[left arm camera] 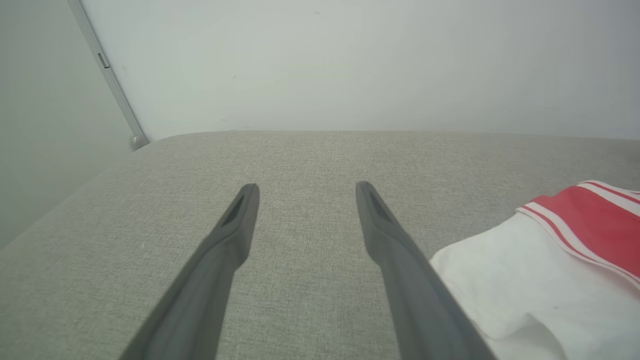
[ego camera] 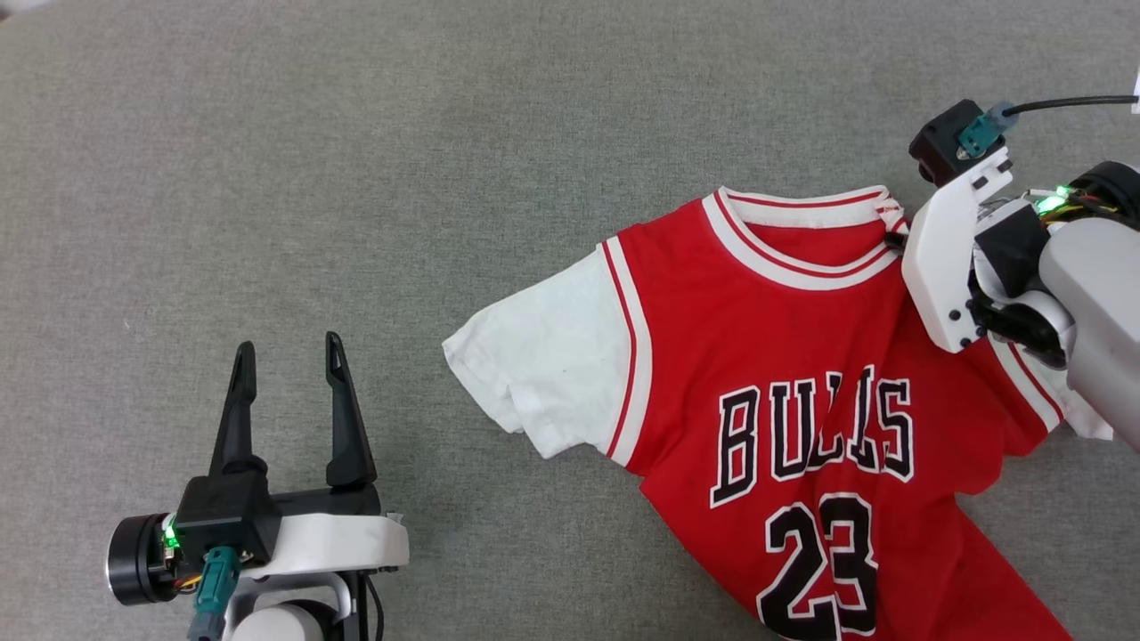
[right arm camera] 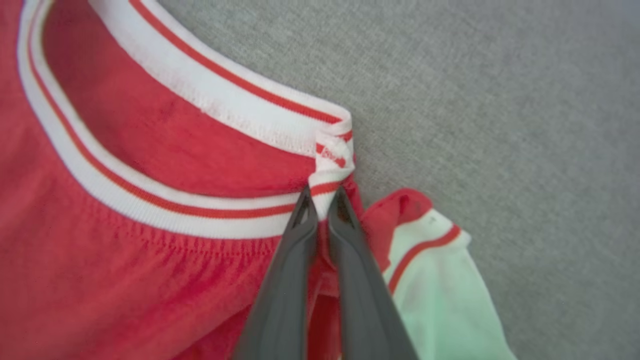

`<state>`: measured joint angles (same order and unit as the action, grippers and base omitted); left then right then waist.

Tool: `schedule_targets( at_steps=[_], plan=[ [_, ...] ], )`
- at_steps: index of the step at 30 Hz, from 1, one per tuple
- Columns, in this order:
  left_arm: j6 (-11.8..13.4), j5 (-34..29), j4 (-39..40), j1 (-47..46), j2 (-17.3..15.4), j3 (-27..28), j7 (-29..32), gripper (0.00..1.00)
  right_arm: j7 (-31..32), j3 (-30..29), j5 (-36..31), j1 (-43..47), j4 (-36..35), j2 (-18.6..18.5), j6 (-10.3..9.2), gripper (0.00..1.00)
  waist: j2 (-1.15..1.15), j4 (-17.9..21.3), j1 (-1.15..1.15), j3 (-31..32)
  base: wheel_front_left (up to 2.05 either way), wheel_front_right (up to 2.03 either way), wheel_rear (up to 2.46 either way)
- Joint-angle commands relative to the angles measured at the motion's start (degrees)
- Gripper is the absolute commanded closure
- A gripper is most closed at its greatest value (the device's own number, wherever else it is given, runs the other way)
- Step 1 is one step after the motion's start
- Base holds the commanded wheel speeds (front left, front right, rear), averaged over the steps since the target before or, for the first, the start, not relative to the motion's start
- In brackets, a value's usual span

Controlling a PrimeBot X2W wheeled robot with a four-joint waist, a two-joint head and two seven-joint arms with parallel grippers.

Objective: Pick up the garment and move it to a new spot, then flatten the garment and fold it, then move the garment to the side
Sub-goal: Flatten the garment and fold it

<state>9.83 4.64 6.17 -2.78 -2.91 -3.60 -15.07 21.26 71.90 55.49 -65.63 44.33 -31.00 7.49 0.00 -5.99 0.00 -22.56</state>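
Both jaws of my right pincer (right arm camera: 322, 202) clamp shut on one collar corner of the Bulls jersey (ego camera: 784, 338), lying at 4 o'clock in head view; left pincer (ego camera: 287, 356) wide open, empty. Thin pinch may slip on lifting.

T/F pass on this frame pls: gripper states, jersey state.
1. The right gripper is shut on the jersey at its collar. True.
2. The left gripper holds the white sleeve. False: it is open, holds nothing and is apart from the sleeve.
3. The jersey lies front up, with 23 showing. True.
4. The jersey is folded in half. False: it lies spread out, unfolded and somewhat wrinkled.
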Motion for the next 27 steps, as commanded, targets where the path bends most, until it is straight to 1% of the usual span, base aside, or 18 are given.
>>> schedule_targets(
  at_steps=[1,2,3,4,7,10,13,15,17,19,20,22,24,27],
  plan=[
    [0.05,-0.38,-0.08,-0.67,0.05,0.04,-0.15,0.0,-0.34,1.25,0.23,3.02,0.83,1.45,0.02,1.0,0.0,0.03,0.0,0.35,0.0,0.0,0.0],
    [-0.1,-0.55,-0.21,-0.68,0.04,0.32,-0.15,0.0,-1.08,1.27,0.22,2.92,1.06,1.74,0.07,1.0,0.0,0.2,0.0,0.73,0.0,0.0,0.0],
    [-0.26,-0.63,-0.42,-0.65,0.05,0.59,-0.15,0.0,-2.26,1.24,-0.19,2.58,1.02,1.78,0.07,0.86,0.0,0.38,0.0,1.23,0.0,0.0,0.0],
    [-0.5,-0.89,-0.57,-0.66,0.07,0.89,-0.15,0.0,-3.72,1.17,-0.73,2.01,0.85,1.47,0.07,0.0,0.0,0.56,0.0,1.77,0.0,0.0,0.0],
    [-1.33,-1.36,-1.35,-0.98,-0.6,1.8,-0.15,0.0,-9.46,1.04,-2.78,0.23,0.28,-0.3,-0.03,0.0,0.0,1.25,0.0,3.9,0.0,0.0,0.0],
    [-2.62,-1.37,-2.45,-1.51,-1.77,3.01,-0.15,0.0,-17.09,0.71,-4.89,-0.41,-0.26,-1.33,-0.02,0.0,0.0,2.23,0.0,6.1,0.0,0.0,0.0],
    [-4.18,-1.24,-3.83,-2.66,-3.62,3.92,-0.15,0.0,-26.29,-1.3,-7.9,-0.79,0.78,-2.26,-0.02,0.0,0.0,3.21,0.0,7.85,0.0,0.0,0.0],
    [-5.3,-1.05,-5.1,-4.37,-5.03,4.6,-0.15,0.0,-32.0,-3.35,-9.96,0.01,1.78,-2.15,-0.02,0.0,0.0,4.04,0.0,8.68,0.0,0.0,0.0],
    [-6.96,-0.78,-7.06,-5.45,-6.86,4.68,-0.15,0.0,-35.17,-6.47,-11.67,1.5,2.49,-1.57,-0.02,0.0,0.0,4.83,0.0,9.33,0.0,0.0,0.0],
    [-8.74,-0.14,-8.1,-7.36,-8.55,4.7,0.89,0.0,-36.29,-10.8,-14.11,2.58,1.97,-1.06,-0.02,0.0,0.0,5.75,0.0,9.68,0.0,0.0,0.0],
    [-9.4,-0.24,-8.18,-8.44,-9.49,4.65,1.57,0.0,-36.39,-13.86,-15.55,3.03,0.72,-0.95,-0.02,0.0,0.0,6.17,0.0,9.71,0.0,0.0,0.0],
    [-10.77,-0.08,-8.55,-10.42,-10.97,4.34,4.05,0.0,-36.41,-21.82,-20.31,5.57,-3.29,-1.33,-0.02,0.0,0.0,6.9,0.0,9.62,0.0,0.0,0.0],
    [-12.09,0.13,-8.9,-12.8,-12.37,3.85,6.82,0.0,-36.4,-30.12,-25.18,10.89,-7.92,-0.99,-0.02,0.0,0.0,7.47,0.0,9.56,0.0,0.0,0.0],
    [-14.12,1.04,-9.65,-16.41,-14.25,2.64,12.32,0.0,-36.43,-42.31,-32.64,19.03,-16.22,1.3,-0.02,0.0,0.0,8.2,0.0,9.52,0.0,0.0,0.0]
  ],
)
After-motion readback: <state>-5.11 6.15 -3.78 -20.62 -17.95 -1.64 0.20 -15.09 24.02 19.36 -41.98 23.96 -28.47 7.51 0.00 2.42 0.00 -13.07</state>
